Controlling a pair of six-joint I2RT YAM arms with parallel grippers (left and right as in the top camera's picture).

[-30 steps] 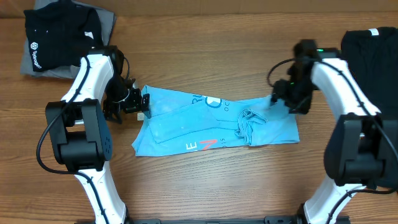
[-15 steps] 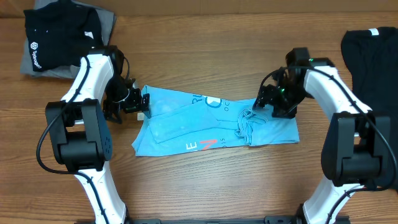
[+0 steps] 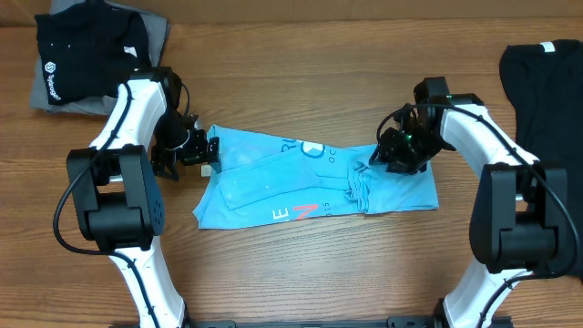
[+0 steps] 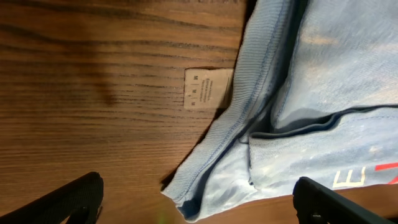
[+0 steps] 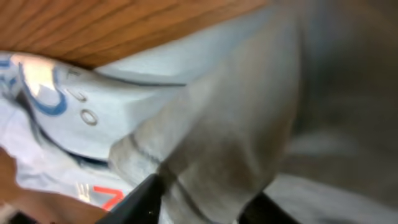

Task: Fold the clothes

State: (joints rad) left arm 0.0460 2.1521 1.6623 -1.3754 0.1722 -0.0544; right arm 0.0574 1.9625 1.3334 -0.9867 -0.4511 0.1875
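The light blue T-shirt [image 3: 273, 182] lies partly folded in the middle of the table, with red-and-white lettering near its front edge and a bunched sleeve right of centre. My left gripper [image 3: 209, 153] is open at the shirt's left edge; in the left wrist view its fingers [image 4: 196, 202] straddle the ribbed collar [image 4: 249, 118] and the white label [image 4: 205, 88]. My right gripper [image 3: 384, 155] is down on the shirt's right part. In the right wrist view its fingers [image 5: 205, 199] are closing around a raised fold of the blue cloth [image 5: 236, 112].
A black T-shirt [image 3: 86, 46] lies folded on a grey one [image 3: 157, 32] at the back left corner. Another black garment [image 3: 547, 82] lies at the right edge. Bare wooden table [image 3: 301, 264] surrounds the blue shirt.
My right gripper has moved left and down from beyond the shirt's upper right corner onto the cloth near the bunched sleeve. The left arm has not moved.
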